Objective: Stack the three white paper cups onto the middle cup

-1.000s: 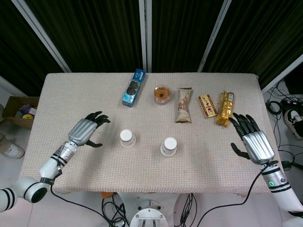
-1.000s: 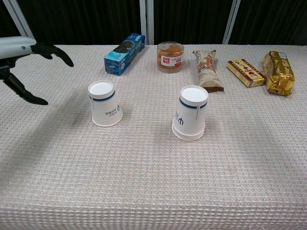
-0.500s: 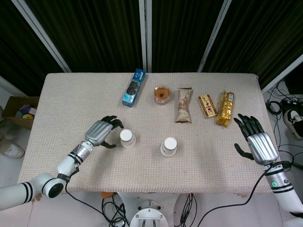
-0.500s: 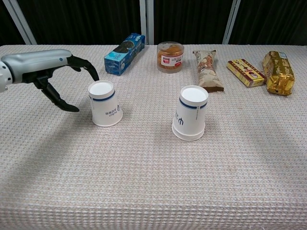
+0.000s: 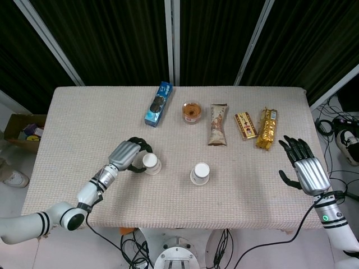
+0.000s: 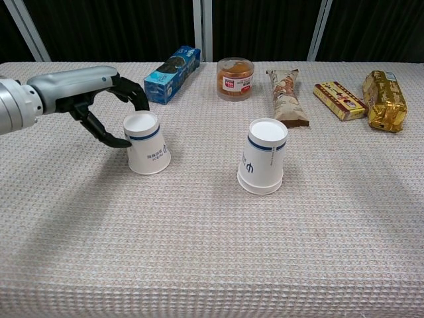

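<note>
Two white paper cups stand upside down on the cloth-covered table (image 5: pixel 84 117). The left cup (image 5: pixel 150 163) (image 6: pixel 146 143) is single. The middle cup (image 5: pixel 200 173) (image 6: pixel 264 159) shows a doubled bottom rim, as if it sits over another cup. My left hand (image 5: pixel 128 154) (image 6: pixel 99 99) curves around the left cup from its left side, fingers behind the rim and thumb by its front wall; a firm grip does not show. Over the table's right edge my right hand (image 5: pixel 305 168) is held with its fingers spread and holds nothing; it is absent from the chest view.
Along the back lie a blue biscuit box (image 5: pixel 158 103), a round snack jar (image 5: pixel 192 111), a long wrapped bar (image 5: pixel 217 124), a small red-gold box (image 5: pixel 245 125) and a gold packet (image 5: pixel 267 128). A cardboard box (image 5: pixel 22 129) sits on the floor at left.
My left hand has travelled right from open table to the left cup and now curves around it. The right hand drew back slightly toward the near right edge. Neither cup has moved.
</note>
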Controlling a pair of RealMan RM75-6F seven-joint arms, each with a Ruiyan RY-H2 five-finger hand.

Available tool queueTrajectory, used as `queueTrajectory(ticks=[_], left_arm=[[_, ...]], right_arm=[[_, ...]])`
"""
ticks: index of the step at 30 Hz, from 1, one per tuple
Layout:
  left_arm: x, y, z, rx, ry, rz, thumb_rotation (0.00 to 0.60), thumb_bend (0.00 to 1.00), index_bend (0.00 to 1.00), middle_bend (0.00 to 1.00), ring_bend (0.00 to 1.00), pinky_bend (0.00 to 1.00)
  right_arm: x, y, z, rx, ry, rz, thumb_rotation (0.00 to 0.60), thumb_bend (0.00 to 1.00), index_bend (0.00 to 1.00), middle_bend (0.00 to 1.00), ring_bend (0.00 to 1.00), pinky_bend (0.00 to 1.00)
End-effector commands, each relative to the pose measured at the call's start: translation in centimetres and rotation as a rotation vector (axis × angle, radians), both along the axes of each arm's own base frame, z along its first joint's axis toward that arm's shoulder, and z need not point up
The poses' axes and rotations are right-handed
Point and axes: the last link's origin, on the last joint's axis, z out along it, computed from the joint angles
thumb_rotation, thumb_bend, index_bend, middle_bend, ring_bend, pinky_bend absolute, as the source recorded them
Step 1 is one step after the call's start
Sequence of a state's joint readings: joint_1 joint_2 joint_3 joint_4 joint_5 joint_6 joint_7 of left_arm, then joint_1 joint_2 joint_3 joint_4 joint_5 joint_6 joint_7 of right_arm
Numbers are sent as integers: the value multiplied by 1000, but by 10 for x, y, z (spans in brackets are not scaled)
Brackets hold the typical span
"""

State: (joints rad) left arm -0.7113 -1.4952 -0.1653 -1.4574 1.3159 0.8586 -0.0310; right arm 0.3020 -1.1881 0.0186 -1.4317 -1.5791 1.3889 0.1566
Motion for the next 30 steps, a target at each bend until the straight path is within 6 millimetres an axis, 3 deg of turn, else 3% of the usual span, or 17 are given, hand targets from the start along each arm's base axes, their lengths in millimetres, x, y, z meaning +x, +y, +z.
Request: queueTrajectory(ticks=[1, 7, 10, 14, 23, 30], left_arm=[[3, -2, 3, 5, -18, -8, 600, 260, 502, 504, 318, 205], [22, -9, 30, 25, -107, -61, 600, 269, 522, 513, 331, 208], [45, -18, 50, 7, -206, -103, 600, 270, 521, 509, 331, 208], [72, -24, 61, -32, -272, -176, 600, 270, 521, 502, 331, 208], [120, -21, 42, -85, -275, -273, 600, 269, 521, 494, 330, 207], [138, -13, 22, -100, -197, -287, 600, 270, 518, 492, 330, 207]], right_arm=[[-2, 0, 0, -2, -4, -5, 600, 303, 0, 7, 0, 0], [-4, 1, 1, -10, -13, -9, 600, 303, 0, 8, 0, 0], [-5, 1, 3, -8, -23, -12, 600, 303, 0, 10, 0, 0], [-5, 6, 6, -2, -53, 6, 600, 303, 0, 18, 0, 0], [-14, 25, 14, -38, -91, 25, 600, 304, 0, 28, 0, 0], [-24, 32, 19, -57, -108, 9, 600, 304, 0, 28, 0, 0]])
